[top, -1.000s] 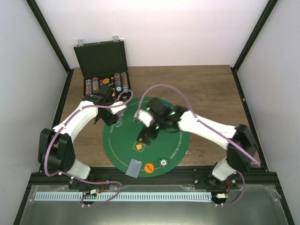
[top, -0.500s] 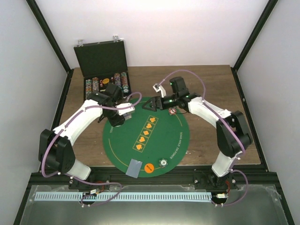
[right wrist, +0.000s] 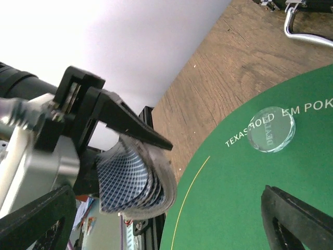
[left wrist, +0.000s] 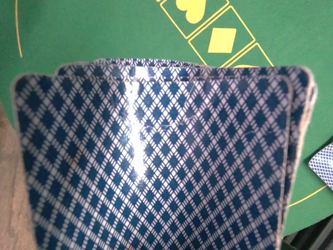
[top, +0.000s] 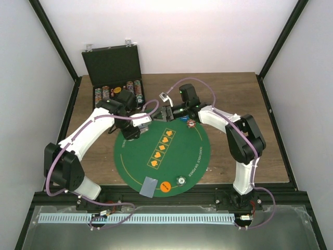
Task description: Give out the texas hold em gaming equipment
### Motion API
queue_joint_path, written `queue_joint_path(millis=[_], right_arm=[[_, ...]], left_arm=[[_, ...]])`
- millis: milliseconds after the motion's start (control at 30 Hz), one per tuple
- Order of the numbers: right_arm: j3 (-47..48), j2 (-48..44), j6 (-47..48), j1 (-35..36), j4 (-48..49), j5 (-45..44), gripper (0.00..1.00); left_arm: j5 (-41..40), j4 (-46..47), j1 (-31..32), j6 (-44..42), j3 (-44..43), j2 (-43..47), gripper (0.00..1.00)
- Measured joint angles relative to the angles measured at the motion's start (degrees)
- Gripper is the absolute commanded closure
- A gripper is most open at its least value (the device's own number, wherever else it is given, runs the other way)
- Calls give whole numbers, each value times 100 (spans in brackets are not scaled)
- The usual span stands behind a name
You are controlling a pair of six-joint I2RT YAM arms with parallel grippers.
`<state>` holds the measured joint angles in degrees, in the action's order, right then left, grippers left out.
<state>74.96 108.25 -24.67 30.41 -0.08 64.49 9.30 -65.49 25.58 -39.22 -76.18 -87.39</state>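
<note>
My left gripper [top: 133,128] is shut on a deck of blue-backed cards [left wrist: 156,156] that fills the left wrist view and hides its fingers. The right wrist view shows that deck [right wrist: 130,182] bent under a black left finger [right wrist: 125,120], above the mat's edge. My right gripper [top: 167,113] is open and empty at the mat's far edge, facing the deck; its fingertips [right wrist: 296,219] frame the right wrist view. A clear disc [right wrist: 270,129] lies on the green mat [top: 197,156]. One card [top: 150,186], an orange disc [top: 165,186] and a silvery disc [top: 180,180] lie near the mat's front. A red-and-white disc [top: 191,124] and a blue disc [top: 185,120] lie by my right gripper.
The black hinged case [top: 112,62] stands open at the back left, with rows of chips [top: 117,94] in it. Wooden table [top: 234,99] surrounds the mat. Black frame posts run along both sides.
My right gripper has swung from the mat's middle to its far edge, close to the left gripper. The left gripper with the deck has shifted slightly right.
</note>
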Motion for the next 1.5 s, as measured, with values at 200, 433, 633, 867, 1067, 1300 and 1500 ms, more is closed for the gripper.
queue_joint_path(millis=[200, 433, 633, 867, 1067, 1300, 1500], right_arm=[[417, 470, -105, 87, 138, 210, 7], [365, 656, -573, 232, 850, 501, 8], [415, 702, -647, 315, 1040, 437, 8], [568, 949, -579, 535, 907, 378, 14], [702, 949, -133, 538, 466, 284, 37], [710, 741, 262, 479, -66, -39, 43], [706, 555, 516, 382, -487, -321, 54]], left_arm=[[118, -90, 2, 4, -44, 2, 60], [262, -101, 20, 9, -125, 2, 60], [306, -122, 39, 9, -181, 0, 60], [337, -114, 57, 26, -240, -22, 60], [232, -42, 48, 105, -240, -33, 60], [92, 22, 44, 125, -208, -66, 60], [11, 153, 44, 133, -151, -63, 60]])
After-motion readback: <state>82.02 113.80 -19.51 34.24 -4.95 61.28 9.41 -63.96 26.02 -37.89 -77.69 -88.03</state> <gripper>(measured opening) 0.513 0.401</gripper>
